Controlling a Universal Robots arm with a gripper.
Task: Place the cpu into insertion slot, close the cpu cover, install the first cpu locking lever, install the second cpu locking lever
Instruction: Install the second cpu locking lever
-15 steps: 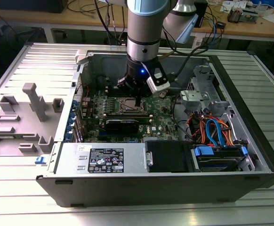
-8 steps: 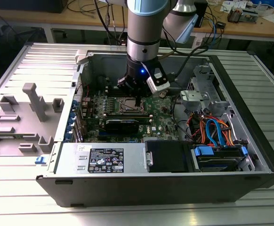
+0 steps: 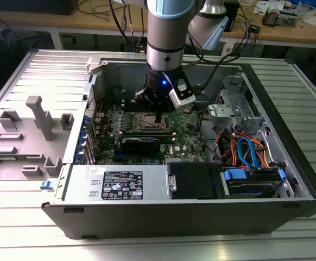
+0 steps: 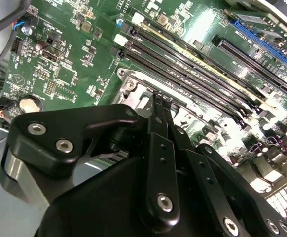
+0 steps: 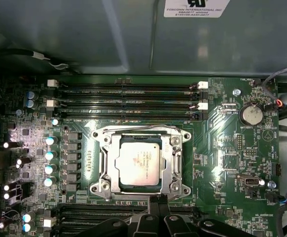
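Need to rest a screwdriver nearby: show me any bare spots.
Free: the ribbed table in front of the case, and right of it. Crowded: the grey fixtures on the exterior view's left, the cables, and the board under the gripper.

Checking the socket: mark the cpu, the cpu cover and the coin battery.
cpu (image 5: 137, 161), first wrist view, centre of its grey top.
cpu cover (image 5: 172, 165), first wrist view, frame's side bar.
coin battery (image 5: 250, 115), first wrist view, its face.

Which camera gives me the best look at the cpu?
The first wrist view: it looks straight down on the cpu, seated in the insertion slot with the cpu cover framing it. The exterior view shows it small and partly behind the gripper. The second wrist view shows the gripper with metal socket hardware beyond it.
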